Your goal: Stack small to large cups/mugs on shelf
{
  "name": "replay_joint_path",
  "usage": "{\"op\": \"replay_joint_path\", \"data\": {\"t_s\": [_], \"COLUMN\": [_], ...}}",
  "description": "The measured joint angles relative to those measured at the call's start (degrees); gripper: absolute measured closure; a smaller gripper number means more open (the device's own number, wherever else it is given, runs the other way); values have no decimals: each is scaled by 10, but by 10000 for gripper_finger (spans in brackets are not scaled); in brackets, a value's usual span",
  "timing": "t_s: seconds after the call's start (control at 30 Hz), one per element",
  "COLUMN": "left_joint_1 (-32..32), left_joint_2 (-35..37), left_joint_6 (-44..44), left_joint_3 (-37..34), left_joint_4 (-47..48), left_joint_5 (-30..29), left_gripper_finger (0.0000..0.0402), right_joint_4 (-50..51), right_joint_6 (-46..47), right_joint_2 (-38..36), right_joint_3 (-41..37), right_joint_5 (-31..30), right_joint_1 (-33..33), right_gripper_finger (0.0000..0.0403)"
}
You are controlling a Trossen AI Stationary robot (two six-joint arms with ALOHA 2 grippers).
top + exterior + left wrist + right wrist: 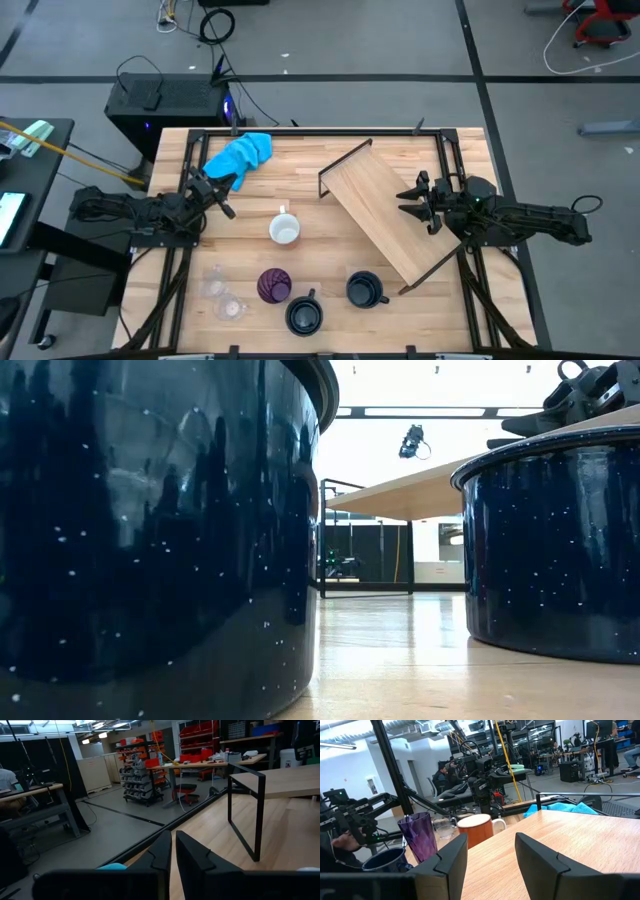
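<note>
The shelf (385, 215), a light board on a thin black wire frame, stands slantwise on the table's right half. Left of it an orange-brown mug (284, 229) stands upright. Along the near edge stand two clear glasses (222, 295), a purple tumbler (274, 285) and two dark mugs (303, 316) (365, 290); the mugs fill the low view (150, 530) (555, 550). My left gripper (226, 203) is shut and empty at the table's left, beside the blue cloth. My right gripper (403, 201) is open and empty, level above the shelf's right edge (600, 845).
A bright blue cloth (243, 153) lies crumpled at the far left of the table. Black rails run along the table's left and right sides (170, 290). Bare wood lies between the orange-brown mug and the shelf. A person sits beyond the table in the right wrist view (442, 775).
</note>
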State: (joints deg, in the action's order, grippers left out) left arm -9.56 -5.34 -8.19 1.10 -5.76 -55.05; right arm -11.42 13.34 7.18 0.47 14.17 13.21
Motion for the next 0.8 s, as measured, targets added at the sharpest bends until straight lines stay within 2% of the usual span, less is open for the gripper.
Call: {"op": "replay_joint_path", "data": {"t_s": [0.2,0.5,0.7,0.8], "left_joint_1": [0,0,0,0], "left_joint_2": [0,0,0,0], "left_joint_6": [8,229,319,333], "left_joint_3": [0,0,0,0], "left_joint_4": [0,0,0,0], "left_joint_5": [0,0,6,13], "left_gripper_finger": [372,361,369,373], "right_joint_4": [0,-1,-42,-79], "right_joint_6": [0,0,20,42], "right_joint_2": [0,0,0,0], "right_joint_3": [0,0,0,0], "right_joint_5": [0,-4,-9,-9], "right_joint_1": [0,0,0,0], "right_gripper_finger": [231,231,231,231]}}
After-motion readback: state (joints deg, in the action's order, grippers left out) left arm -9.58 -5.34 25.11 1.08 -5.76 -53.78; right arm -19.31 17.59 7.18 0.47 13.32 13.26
